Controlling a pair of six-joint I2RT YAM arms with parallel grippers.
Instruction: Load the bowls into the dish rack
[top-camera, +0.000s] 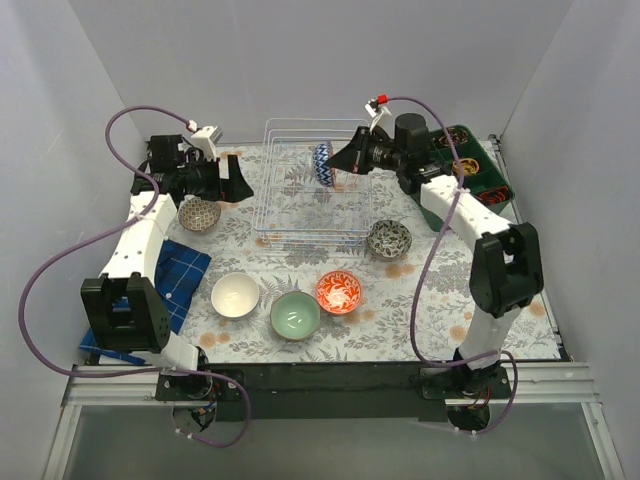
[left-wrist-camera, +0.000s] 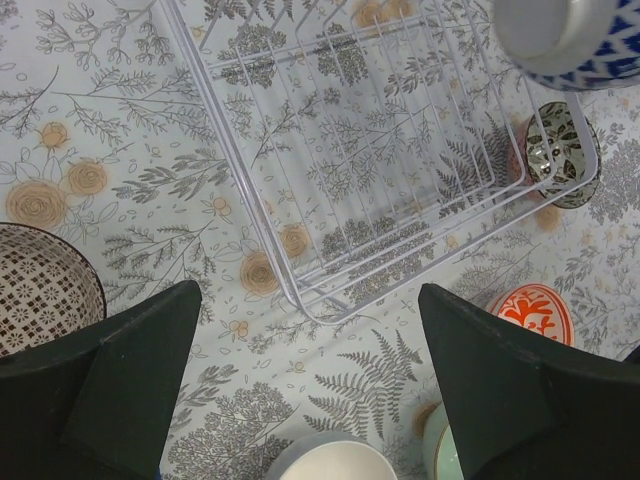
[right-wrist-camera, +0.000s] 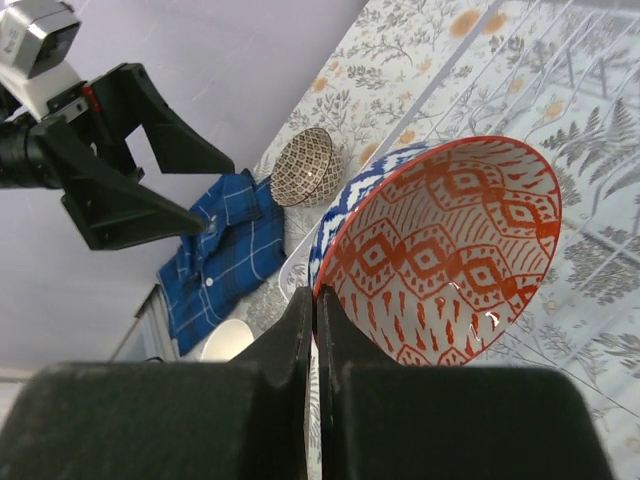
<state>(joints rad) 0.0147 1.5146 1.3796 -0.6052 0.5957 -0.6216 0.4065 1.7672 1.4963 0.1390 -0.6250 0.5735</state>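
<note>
While L pincer (left-wrist-camera: 308, 295) gapes wide, R pincer (right-wrist-camera: 312, 300) pinches rim of blue-and-white bowl (right-wrist-camera: 440, 250) above dish rack (top-camera: 312, 238).

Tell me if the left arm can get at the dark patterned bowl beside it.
Probably yes: the left gripper is open and empty, the bowl sits right beside it, nothing between.

The top camera sits high up behind the arms and looks down on the whole table (top-camera: 385, 315). The left wrist camera hangs above the dish rack (left-wrist-camera: 340, 170) and looks almost straight down into it from near. The right wrist camera is very close to the blue-and-white bowl (right-wrist-camera: 440, 260) and looks sideways across the table toward the blue cloth (right-wrist-camera: 220, 250). All three views share that bowl and the dark patterned bowl (left-wrist-camera: 35, 290) on the left side.
</note>
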